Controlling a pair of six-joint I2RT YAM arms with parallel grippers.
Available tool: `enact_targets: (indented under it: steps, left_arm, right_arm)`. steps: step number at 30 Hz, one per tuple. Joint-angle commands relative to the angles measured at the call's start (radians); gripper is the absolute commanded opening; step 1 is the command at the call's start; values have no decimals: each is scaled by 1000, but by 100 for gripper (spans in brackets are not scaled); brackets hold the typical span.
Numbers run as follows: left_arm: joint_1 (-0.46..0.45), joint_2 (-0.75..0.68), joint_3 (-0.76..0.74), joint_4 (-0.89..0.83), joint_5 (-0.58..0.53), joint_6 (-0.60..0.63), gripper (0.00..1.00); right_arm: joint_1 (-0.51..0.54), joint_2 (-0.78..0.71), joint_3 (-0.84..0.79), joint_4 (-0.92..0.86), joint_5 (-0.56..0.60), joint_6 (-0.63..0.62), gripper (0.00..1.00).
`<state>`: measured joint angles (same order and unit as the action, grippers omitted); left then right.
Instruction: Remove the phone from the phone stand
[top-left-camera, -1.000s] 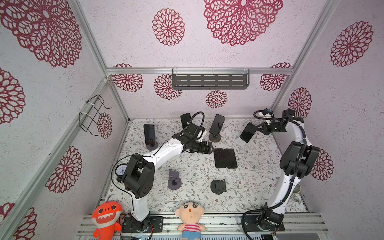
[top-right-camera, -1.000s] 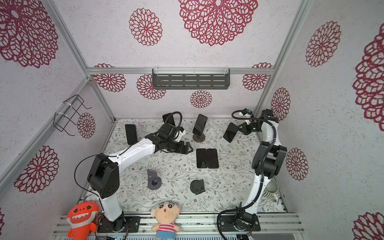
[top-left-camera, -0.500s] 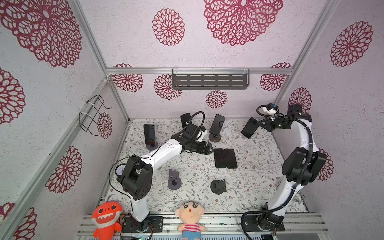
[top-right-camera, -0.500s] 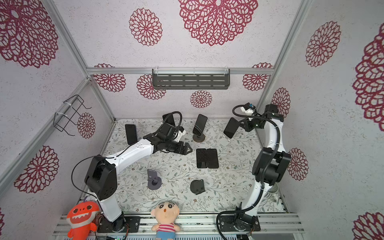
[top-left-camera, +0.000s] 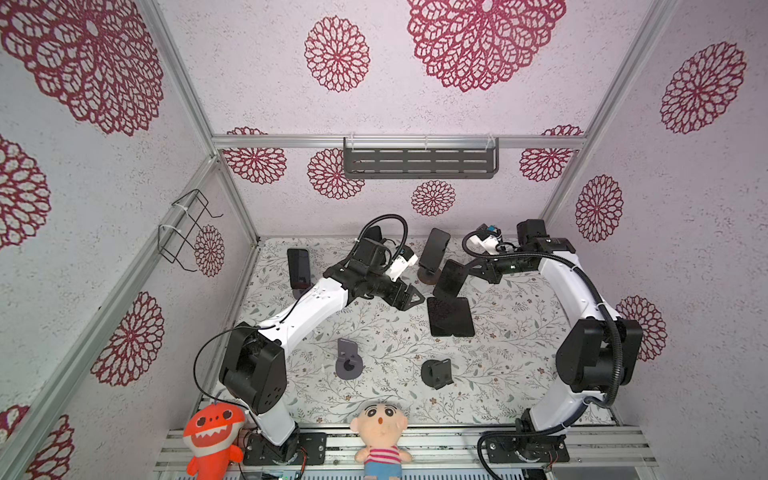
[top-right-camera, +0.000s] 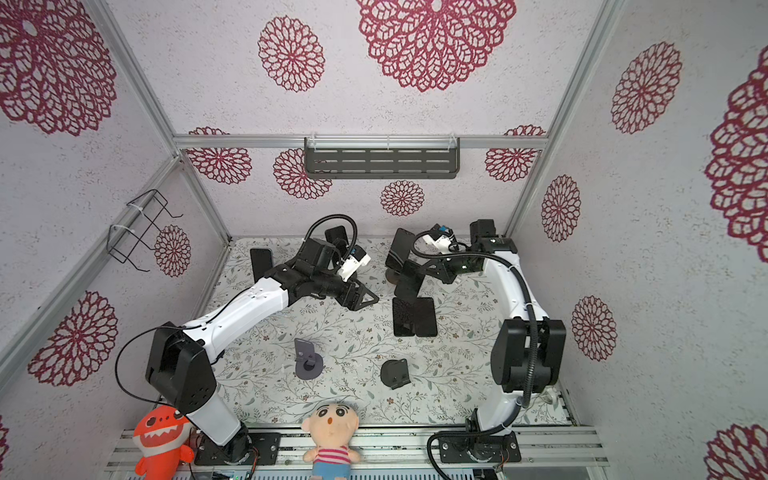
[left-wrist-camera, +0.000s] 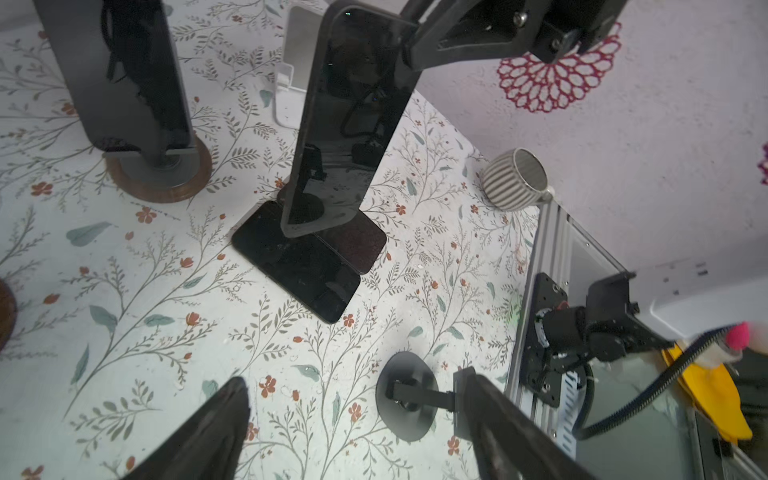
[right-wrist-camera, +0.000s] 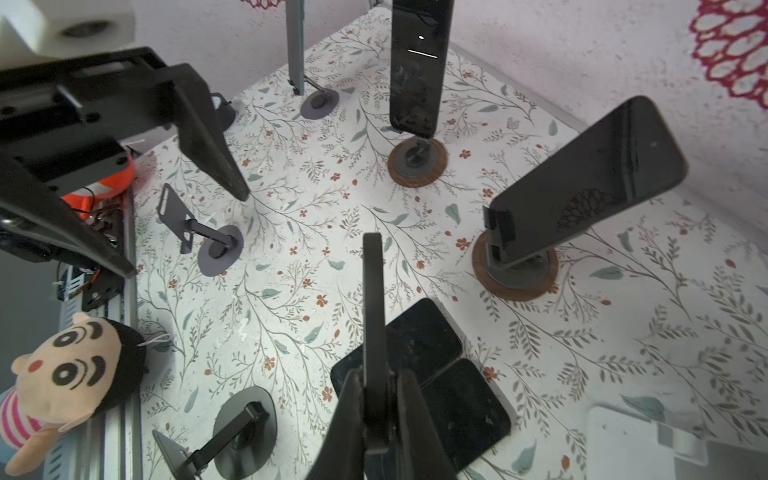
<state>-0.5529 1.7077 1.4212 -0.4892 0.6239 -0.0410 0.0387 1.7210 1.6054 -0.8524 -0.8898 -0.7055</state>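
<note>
The right gripper (right-wrist-camera: 377, 399) clamps 1 freed phone (right-wrist-camera: 372, 291) above 2 flat phones (top-left-camera: 451, 316), the left gripper (top-left-camera: 411, 300) gapes empty, and 3 docked phones (right-wrist-camera: 582, 187) await removal.

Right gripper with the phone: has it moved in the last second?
Yes. The right gripper, shut on the phone, has swung leftward in a top view, ending over the flat phones on the table.

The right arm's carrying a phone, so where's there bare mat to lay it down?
Bare mat lies between the flat phones and the grey stand and black stand in front, and right of the flat phones. The back row of phones on stands is crowded.
</note>
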Motion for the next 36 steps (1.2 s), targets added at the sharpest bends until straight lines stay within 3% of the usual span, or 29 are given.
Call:
enact_targets:
  steps: [1,9,15,20,25,36]
  left_arm:
    - [28,-22,-45,62,171,181,87]
    - [81,7,-57,86,322,331,88]
    - [93,53,-13,28,357,419,82]
    - [100,91,5,33,356,417,67]
    - [101,100,-2,70,362,401,63]
    - [98,129,2,115,372,374,58]
  right_arm:
    - [48,-41,18,-1,-116,-27,0]
    - [114,15,91,-158,-143,-145,0]
    - [145,33,111,-220,-194,-215,0]
    - [153,67,150,-292,-204,-267,0]
    - [159,96,188,-372,-231,-339,0]
    - [186,102,200,-363,-254,-347,0]
